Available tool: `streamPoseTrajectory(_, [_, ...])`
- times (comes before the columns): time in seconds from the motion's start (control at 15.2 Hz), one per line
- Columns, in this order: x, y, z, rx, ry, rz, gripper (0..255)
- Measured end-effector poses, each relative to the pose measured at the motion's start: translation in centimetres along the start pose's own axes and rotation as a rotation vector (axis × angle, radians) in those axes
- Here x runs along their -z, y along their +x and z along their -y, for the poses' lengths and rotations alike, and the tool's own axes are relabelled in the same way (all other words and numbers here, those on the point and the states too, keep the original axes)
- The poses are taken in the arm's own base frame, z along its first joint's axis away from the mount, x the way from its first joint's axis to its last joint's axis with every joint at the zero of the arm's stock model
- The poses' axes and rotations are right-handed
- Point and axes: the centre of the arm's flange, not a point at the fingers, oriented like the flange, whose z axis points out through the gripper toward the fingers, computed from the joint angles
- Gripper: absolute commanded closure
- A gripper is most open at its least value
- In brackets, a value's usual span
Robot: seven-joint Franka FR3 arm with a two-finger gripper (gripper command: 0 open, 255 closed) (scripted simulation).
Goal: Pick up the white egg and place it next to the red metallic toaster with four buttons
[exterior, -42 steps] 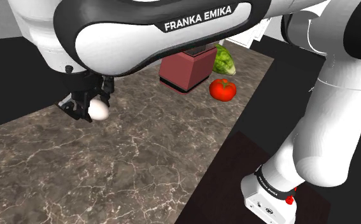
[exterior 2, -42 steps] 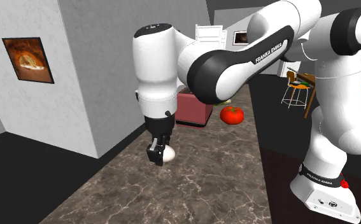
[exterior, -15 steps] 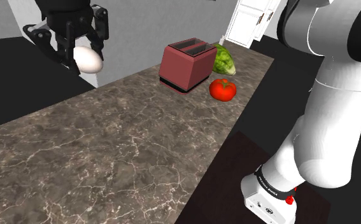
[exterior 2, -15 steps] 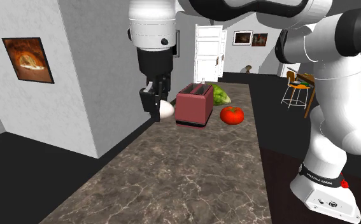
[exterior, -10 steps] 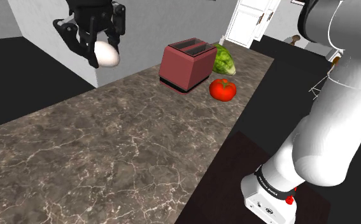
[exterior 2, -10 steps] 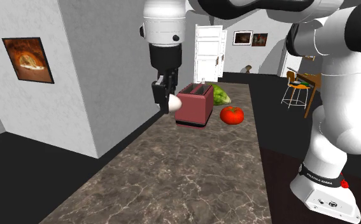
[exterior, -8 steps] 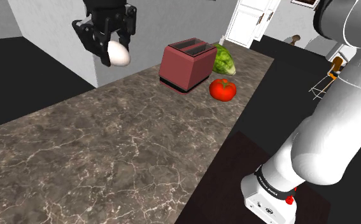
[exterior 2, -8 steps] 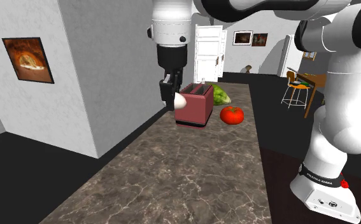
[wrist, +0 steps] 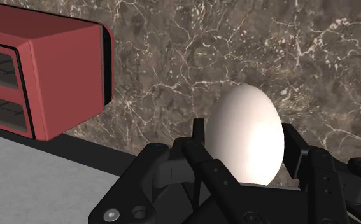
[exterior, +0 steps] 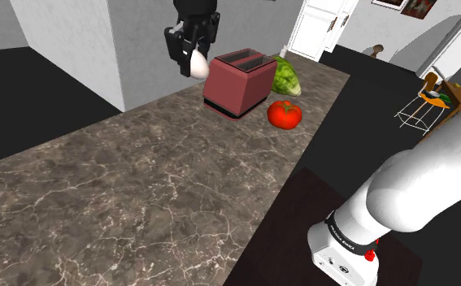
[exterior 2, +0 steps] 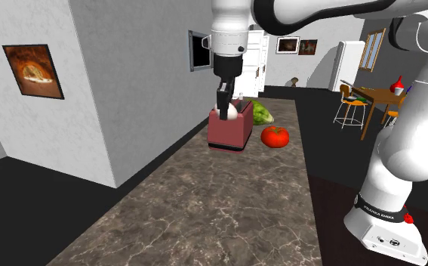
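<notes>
Since half a second ago my end effector point(exterior: 193, 58) has swung across from the shoulder view's left, and it now hangs in the air close beside the red toaster point(exterior: 238, 83). Its fingers are clamped on the white egg point(exterior: 197, 67), one at each side. Seen from the wrist, the egg sits over the marbled surface point(exterior: 139, 195), level with the toaster's slotted top and not touching it.

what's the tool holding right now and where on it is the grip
The tool holds the white egg, its fingers clasping the egg's opposite sides.
</notes>
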Motion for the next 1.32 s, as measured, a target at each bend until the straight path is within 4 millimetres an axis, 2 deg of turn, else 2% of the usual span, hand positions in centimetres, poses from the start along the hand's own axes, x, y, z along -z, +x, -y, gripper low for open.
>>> streamPoseTrajectory(0.53, [-1.2,-3.1,-9.7,0.000,0.000,0.000,255])
streamPoseTrajectory(1.32, [-4.1,-8.2,-24.4,0.000,0.001,0.000,255])
